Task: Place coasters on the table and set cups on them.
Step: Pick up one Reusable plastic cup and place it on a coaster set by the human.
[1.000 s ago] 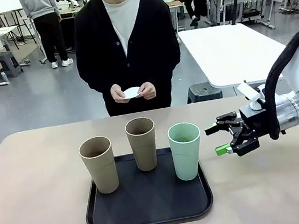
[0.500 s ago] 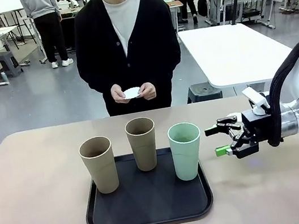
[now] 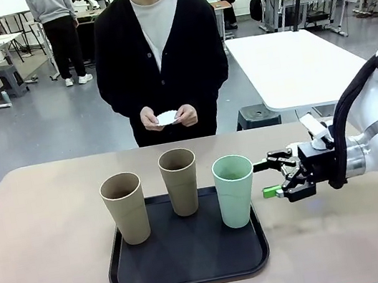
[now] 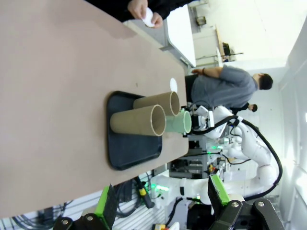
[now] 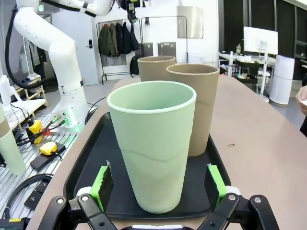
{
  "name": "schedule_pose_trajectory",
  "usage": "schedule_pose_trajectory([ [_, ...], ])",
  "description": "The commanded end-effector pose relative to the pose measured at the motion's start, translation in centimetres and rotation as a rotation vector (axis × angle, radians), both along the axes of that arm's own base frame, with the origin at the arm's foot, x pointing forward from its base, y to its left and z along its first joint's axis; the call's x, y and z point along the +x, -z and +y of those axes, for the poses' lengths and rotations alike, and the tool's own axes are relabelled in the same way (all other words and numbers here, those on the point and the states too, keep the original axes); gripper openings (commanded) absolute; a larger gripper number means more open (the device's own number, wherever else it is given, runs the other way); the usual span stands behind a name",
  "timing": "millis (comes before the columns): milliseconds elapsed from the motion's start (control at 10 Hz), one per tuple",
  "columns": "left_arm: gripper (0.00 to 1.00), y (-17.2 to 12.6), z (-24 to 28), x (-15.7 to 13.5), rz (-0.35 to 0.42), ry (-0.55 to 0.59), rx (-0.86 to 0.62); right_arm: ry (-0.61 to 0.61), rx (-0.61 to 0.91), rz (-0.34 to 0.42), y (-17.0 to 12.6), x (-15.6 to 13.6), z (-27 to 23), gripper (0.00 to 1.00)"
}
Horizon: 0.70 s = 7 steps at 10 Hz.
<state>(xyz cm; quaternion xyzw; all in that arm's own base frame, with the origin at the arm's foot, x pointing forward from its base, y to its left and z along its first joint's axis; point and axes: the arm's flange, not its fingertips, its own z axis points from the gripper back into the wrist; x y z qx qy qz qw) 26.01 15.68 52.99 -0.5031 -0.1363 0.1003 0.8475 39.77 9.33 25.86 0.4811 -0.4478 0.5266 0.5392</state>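
In the front view my right end effector (image 3: 263,178) sat right of centre, its jaws spread wide and holding nothing. Its fingertips were just beside the right flank of the mint cup (image 3: 236,190), and from there I could not tell whether they touched it. The right wrist view gave me what that angle hid: the mint cup rose at centre frame between the two green pads (image 5: 102,184) with a gap on either side, and the tan cups (image 5: 192,108) stood close behind it. All three cups stood upright on the black tray (image 3: 188,269) at lower centre of the counter (image 3: 45,238). The front view showed me the coasters (image 3: 167,117) plainly, held in the person's hands (image 3: 186,116) at upper centre, beyond the counter's far edge. The left wrist view, rolled sideways, showed my left end effector (image 4: 162,201) at the bottom edge, wide open and empty, well apart from the tray at mid-frame.
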Motion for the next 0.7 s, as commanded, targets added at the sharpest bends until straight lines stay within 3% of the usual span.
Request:
schedule_pose_trajectory([
  [0,1.00,-0.2,0.2,-0.1,-0.012,0.006,-0.012,0.018,-0.035,-0.007,0.5,0.4,1.6,1.00],
  [600,1.00,-0.2,0.2,-0.1,-0.012,0.006,-0.012,0.026,-0.047,-0.008,1.0,1.1,2.7,1.00],
])
